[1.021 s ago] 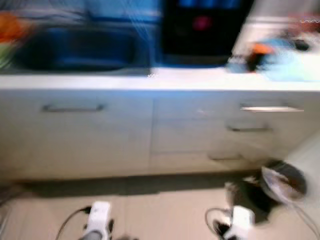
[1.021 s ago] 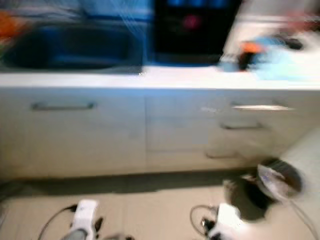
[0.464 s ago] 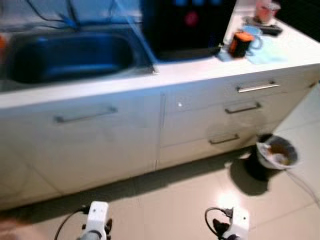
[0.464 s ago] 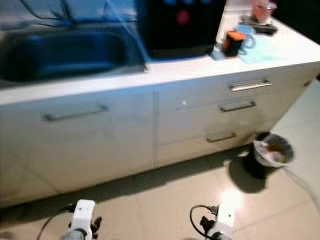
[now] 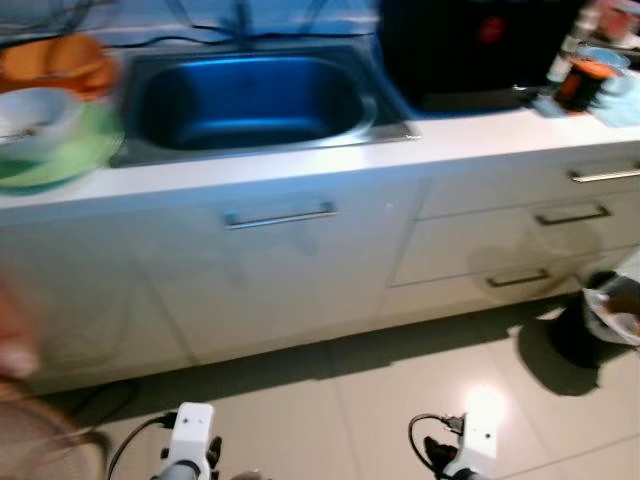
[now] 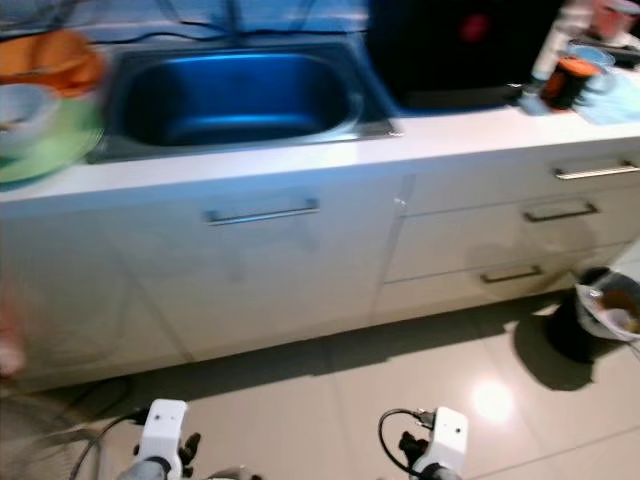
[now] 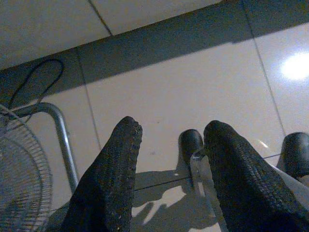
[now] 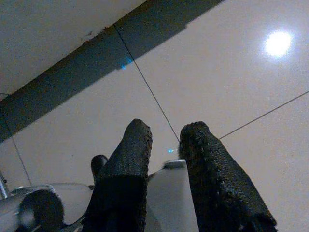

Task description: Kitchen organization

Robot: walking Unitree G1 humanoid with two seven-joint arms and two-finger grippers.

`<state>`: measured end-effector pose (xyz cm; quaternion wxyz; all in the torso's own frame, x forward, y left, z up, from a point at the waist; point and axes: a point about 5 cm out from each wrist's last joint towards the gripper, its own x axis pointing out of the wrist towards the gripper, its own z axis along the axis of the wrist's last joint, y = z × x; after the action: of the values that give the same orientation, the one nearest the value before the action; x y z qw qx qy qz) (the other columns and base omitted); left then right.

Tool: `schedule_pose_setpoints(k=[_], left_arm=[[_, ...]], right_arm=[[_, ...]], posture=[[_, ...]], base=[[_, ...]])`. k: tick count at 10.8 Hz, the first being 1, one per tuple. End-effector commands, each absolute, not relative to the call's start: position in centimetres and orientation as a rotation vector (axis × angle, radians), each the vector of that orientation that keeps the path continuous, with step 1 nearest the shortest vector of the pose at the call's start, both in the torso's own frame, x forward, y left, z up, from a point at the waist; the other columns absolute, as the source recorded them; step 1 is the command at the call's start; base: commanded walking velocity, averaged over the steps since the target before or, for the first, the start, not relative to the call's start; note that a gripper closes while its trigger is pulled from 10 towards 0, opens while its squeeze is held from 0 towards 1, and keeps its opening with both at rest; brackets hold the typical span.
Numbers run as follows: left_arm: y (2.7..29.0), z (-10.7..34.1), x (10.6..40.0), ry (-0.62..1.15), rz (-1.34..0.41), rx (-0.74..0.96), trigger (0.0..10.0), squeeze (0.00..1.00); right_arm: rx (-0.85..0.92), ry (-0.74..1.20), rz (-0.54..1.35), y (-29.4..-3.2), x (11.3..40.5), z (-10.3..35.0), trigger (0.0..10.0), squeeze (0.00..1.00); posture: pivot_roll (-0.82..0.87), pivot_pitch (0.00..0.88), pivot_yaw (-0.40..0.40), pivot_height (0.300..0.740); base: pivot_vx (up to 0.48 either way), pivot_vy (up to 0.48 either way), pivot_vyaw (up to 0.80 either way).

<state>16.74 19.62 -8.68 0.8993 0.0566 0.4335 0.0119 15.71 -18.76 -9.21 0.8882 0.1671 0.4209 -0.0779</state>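
Approach step, facing the sink [image 5: 250,100] counter.

Left gripper [image 7: 166,140] and right gripper [image 8: 164,140] hanging idle over floor tiles, fingers apart, empty. Dishes [image 5: 50,120] stacked beside the basin; next, likely stepping closer and raising an arm.

A white counter [image 5: 300,175] runs across the far side, with a steel sink [image 5: 250,100] set in it. Below are a cabinet door [image 5: 280,270] and, to the right, drawers [image 5: 520,240]. The near floor [image 5: 350,400] is glossy beige tile, catching a lamp's glare [image 6: 492,398].
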Motion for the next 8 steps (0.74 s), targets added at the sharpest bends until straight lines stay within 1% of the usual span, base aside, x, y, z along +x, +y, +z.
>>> schedule_pose_setpoints(k=[1,2,8], left_arm=[[18.93,-8.75,16.78,0.895,0.015,0.105,10.0,0.00],[18.92,-8.75,16.79,0.894,0.016,0.104,10.0,0.00],[18.98,-8.76,16.70,0.893,0.010,0.106,10.0,0.00]], right_arm=[[0.340,0.873,-0.186,-19.47,15.60,-9.17,10.0,0.00],[0.331,0.874,-0.179,-19.49,15.64,-9.15,10.0,0.00],[0.322,0.878,-0.172,-19.43,15.54,-9.20,10.0,0.00]], posture=[[0.02,0.099,0.001,0.740],[0.02,0.097,0.001,0.740],[0.02,0.097,0.000,0.740]], base=[[0.000,0.000,0.00],[0.000,0.000,0.00],[0.000,0.000,0.78]])
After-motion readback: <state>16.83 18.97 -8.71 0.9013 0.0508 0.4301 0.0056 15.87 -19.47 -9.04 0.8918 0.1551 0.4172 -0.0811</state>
